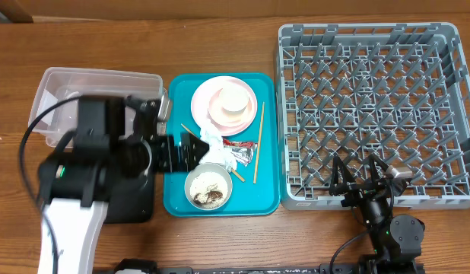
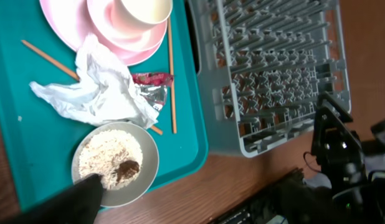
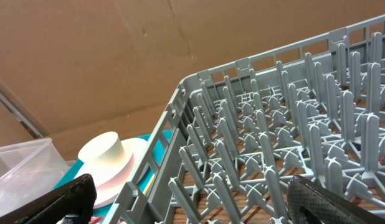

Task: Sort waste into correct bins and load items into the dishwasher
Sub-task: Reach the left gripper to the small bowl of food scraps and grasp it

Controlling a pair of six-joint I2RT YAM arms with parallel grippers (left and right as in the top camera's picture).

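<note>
White paper napkin, all crumpled, lies in the middle of the teal tray, on top of a thin wooden chopstick. Just beside it is a small foil wrapper, red at one end and silver at the other. A grey bowl near the tray's edge holds white rice with a brown lump of food. A round pinkish plate carries a pinkish-white bowl and a small white cup.

On the wooden bench, a clear tub and a black tray sit left of the teal tray. The big grey rack with pegs sits right of it.

The left fingers are spread apart over the napkin and bowl, pinching nothing. The right fingers are spread wide by the rack's near wall.
</note>
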